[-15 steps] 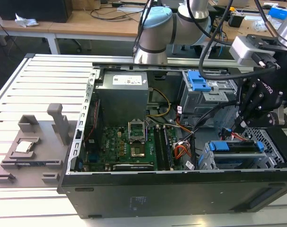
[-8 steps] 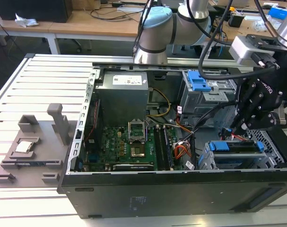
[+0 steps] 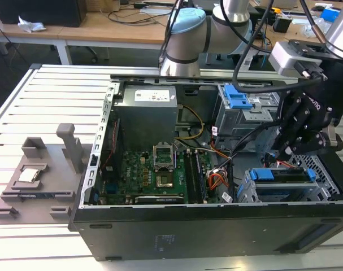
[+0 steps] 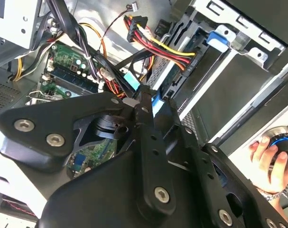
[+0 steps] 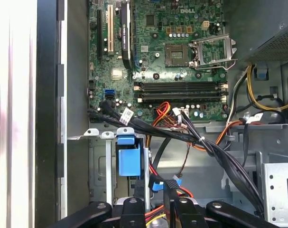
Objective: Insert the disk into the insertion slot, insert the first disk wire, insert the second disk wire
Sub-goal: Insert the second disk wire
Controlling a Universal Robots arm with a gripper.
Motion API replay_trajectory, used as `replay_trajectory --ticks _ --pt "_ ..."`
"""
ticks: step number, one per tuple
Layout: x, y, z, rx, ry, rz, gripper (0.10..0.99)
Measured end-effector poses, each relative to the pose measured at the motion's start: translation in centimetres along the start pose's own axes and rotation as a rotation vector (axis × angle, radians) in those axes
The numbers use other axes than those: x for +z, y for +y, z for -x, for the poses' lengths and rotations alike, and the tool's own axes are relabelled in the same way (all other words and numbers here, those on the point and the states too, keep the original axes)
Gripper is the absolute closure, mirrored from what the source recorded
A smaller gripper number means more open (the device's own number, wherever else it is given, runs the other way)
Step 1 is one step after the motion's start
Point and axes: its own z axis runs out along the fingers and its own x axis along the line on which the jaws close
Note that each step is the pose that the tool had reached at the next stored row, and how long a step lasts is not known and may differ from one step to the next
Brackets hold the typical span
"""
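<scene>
Exterior view: the disk (image 3: 281, 176) in its blue frame already sits in the low metal slot (image 3: 247, 193) of the open computer case (image 3: 188, 231). The gripper (image 3: 281, 152) hovers just above the disk's back end, part open, and the wires (image 3: 217, 180) look not yet plugged in.

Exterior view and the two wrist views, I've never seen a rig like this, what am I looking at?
The exterior view is taken off the arm: a grey robot arm reaches over an open computer case lying on a slatted table, with a grey parts tray beside it. Its black gripper hangs near the disk, which sits in the insertion slot. Both wrist views come from the arm, looking into the case at the motherboard and cables. Whether the gripper holds anything, I cannot tell.
</scene>
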Motion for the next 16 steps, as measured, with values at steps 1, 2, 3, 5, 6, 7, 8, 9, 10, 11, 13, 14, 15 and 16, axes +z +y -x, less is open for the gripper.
replay_trajectory --ticks 1,2,3,5,6,7,8,9,10,11,13,14,15,16 --pt "0.03 0.13 0.03 0.0 0.0 0.0 0.784" --pt "0.07 0.16 0.03 0.0 -0.0002 0.0 0.784" --pt "0.1 0.17 0.03 0.0 -0.0001 0.0 0.784" --pt "0.23 0.17 0.04 0.0 0.0 0.0 0.784" --pt "0.32 0.17 0.04 0.0 0.0 0.0 0.784" --pt "0.41 0.17 0.04 0.001 0.0006 0.0 0.784" --pt "0.46 0.17 0.05 0.002 0.0016 0.0 0.784" --pt "0.51 0.17 0.06 0.003 0.0027 0.0 0.784" --pt "0.6 0.16 0.11 0.008 0.0037 0.0 0.784" --pt "0.64 0.16 0.15 0.011 0.0041 0.0 0.784" --pt "0.77 0.16 0.34 0.025 0.0032 0.0 0.784" --pt "0.85 0.15 0.46 0.032 0.0027 0.001 0.784" --pt "0.99 0.16 0.53 0.038 0.0031 0.001 0.784" --pt "1.09 0.17 0.56 0.042 0.0051 0.001 0.784"
